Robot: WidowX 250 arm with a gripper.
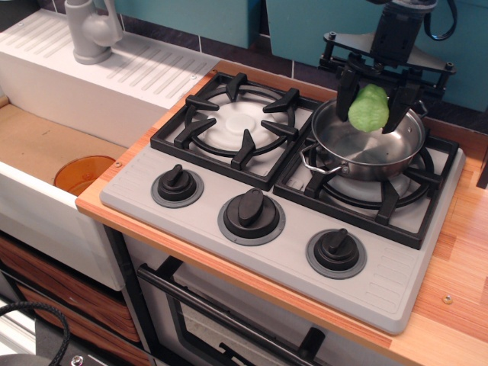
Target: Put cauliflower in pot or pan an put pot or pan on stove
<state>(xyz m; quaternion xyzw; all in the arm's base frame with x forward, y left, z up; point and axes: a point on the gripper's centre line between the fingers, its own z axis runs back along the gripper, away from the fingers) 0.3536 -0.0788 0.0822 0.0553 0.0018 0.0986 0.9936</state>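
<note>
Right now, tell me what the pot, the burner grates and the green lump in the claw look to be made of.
Pot: polished steel, going by its mirror-like reflections.
Burner grates: matte black, cast metal or moulded plastic; the look leaves it open.
Cauliflower: lime green, dull and lumpy, probably soft plastic or foam, pinched in the claw.

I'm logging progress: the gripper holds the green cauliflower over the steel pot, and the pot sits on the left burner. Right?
Not quite. The gripper does hold the cauliflower over the pot, but the pot sits on the stove's right burner, as the camera view shows.
</note>
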